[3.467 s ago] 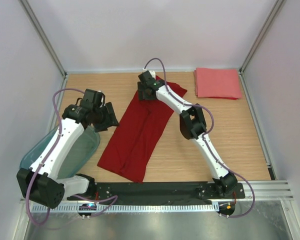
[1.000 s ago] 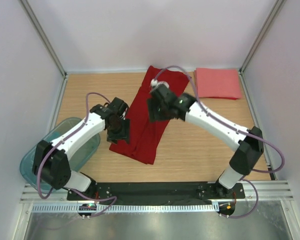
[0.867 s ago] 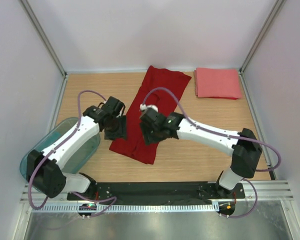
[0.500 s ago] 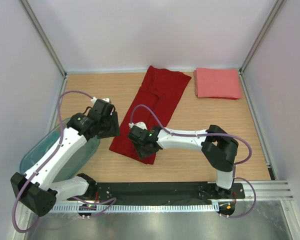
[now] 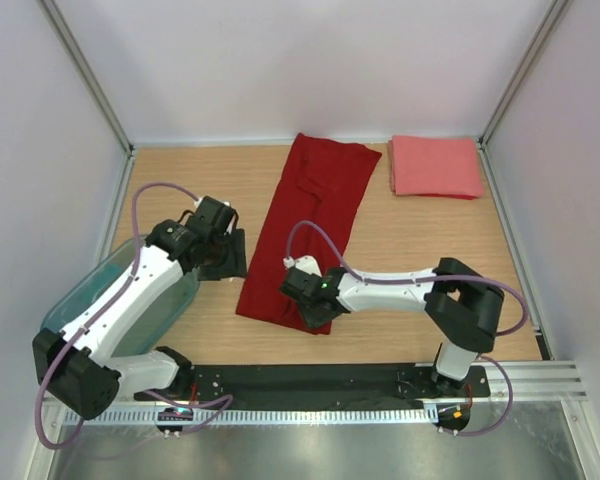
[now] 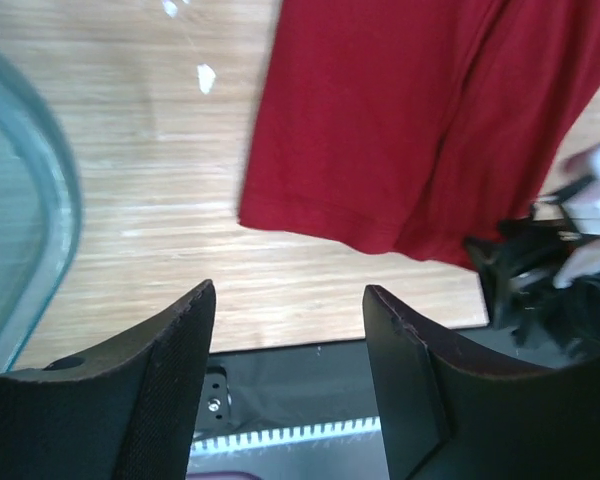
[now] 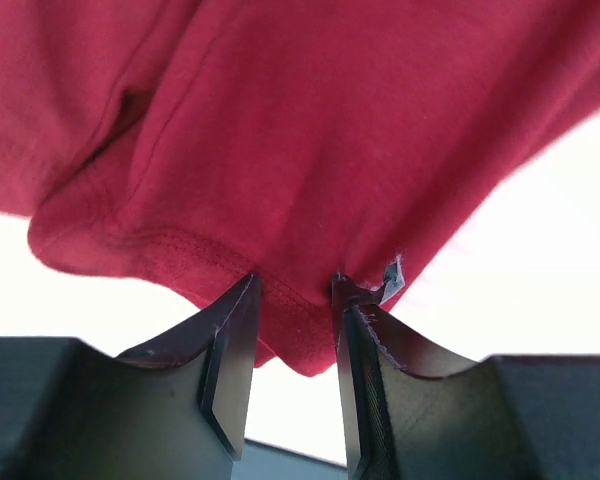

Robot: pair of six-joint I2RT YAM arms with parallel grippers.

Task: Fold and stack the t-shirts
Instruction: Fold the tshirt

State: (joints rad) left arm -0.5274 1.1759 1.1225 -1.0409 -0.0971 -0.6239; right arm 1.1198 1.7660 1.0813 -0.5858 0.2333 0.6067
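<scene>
two shirts: the salmon-pink shirt [image 5: 435, 166] lies folded far right; the dark red shirt [image 5: 305, 230] stretches across the middle, awaiting its crosswise fold; right gripper [image 7: 292, 300] sits narrow astride its near hem, grip uncertain; left gripper [image 6: 290, 292] hangs wide, empty; next likely needs a firm pinch.
</scene>
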